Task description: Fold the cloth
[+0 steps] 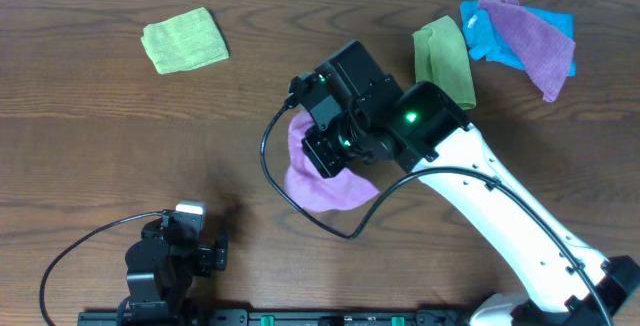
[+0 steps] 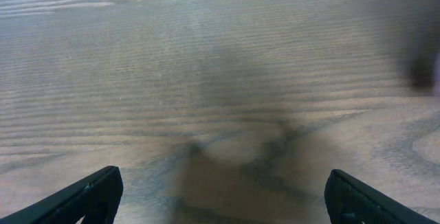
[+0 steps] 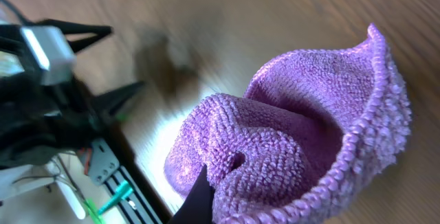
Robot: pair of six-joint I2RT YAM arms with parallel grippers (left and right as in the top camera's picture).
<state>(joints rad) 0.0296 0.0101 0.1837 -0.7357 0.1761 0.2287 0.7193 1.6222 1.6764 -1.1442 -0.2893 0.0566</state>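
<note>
Right gripper [image 1: 322, 154] clenched on cloth [image 1: 325, 188], mid table [image 1: 100, 146]. Purple towel bunched up, one stitched edge curling up off wood. Left gripper [image 2: 223, 193] front-left, fingers spread wide, only wood under it. Green cloth [image 1: 185, 41] back left, well apart.

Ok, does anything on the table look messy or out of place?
The cloth is bunched into a lump, pinched by the right gripper. At the far right, another purple cloth lies on a blue cloth, with a folded green cloth beside them.
</note>
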